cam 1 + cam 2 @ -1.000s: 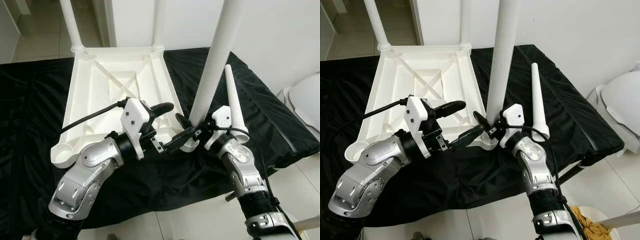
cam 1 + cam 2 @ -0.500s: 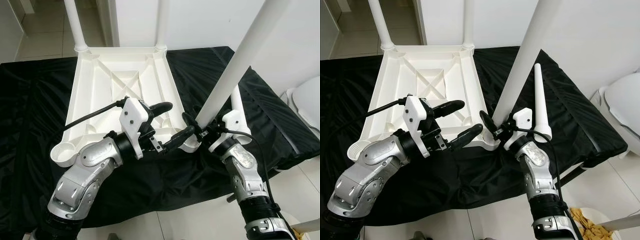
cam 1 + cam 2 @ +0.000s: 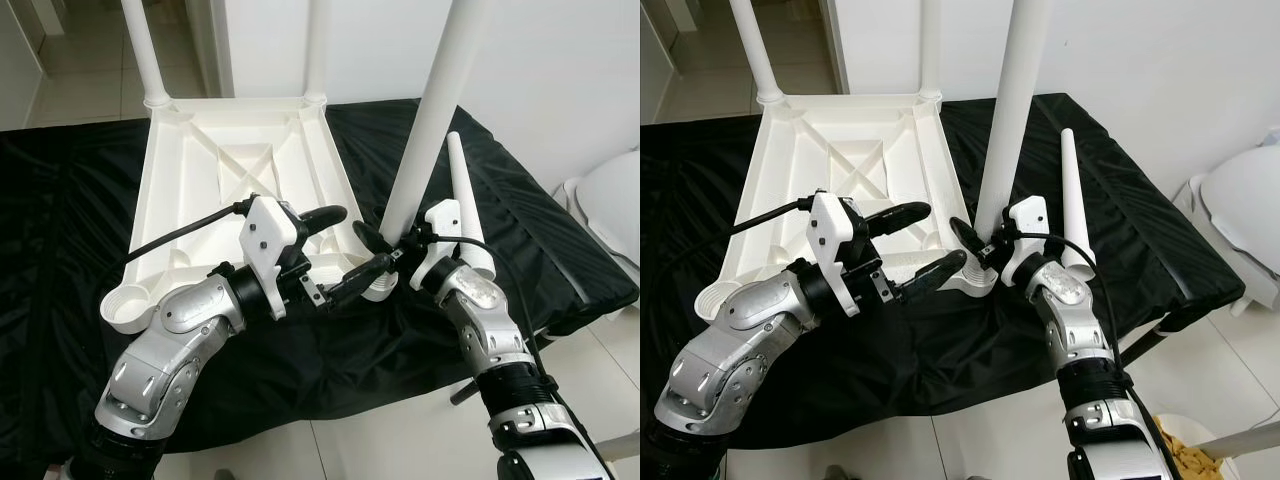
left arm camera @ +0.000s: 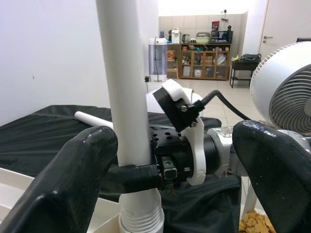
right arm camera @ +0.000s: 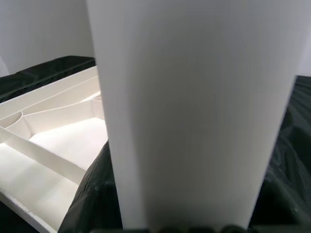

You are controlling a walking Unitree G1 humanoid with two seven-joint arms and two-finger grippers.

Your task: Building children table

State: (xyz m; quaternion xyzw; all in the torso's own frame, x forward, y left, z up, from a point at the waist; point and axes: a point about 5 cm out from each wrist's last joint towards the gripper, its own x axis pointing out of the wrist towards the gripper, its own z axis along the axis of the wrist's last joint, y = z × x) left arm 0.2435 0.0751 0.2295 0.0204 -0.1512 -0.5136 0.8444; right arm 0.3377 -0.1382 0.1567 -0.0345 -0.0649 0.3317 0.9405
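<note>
The white table top (image 3: 230, 170) lies upside down on a black cloth, with two legs standing in its far corners. A third white leg (image 3: 430, 130) stands nearly upright with its foot in the near right corner socket (image 3: 380, 290). My right gripper (image 3: 388, 243) is shut on this leg just above the socket. My left gripper (image 3: 350, 242) is open, its fingertips close beside the leg's base; in the left wrist view the leg (image 4: 126, 97) stands next to one finger (image 4: 63, 179). A loose leg (image 3: 462, 200) lies on the cloth to the right.
The near left corner socket (image 3: 125, 305) is empty. A white fan (image 3: 612, 200) stands right of the cloth-covered surface, above the tiled floor. A white wall is behind. A basket (image 3: 1185, 460) sits on the floor at the lower right.
Half a second ago the held leg leaned far to the right; it now stands almost upright, and my right gripper has swung with it. The left arm has stayed put.
</note>
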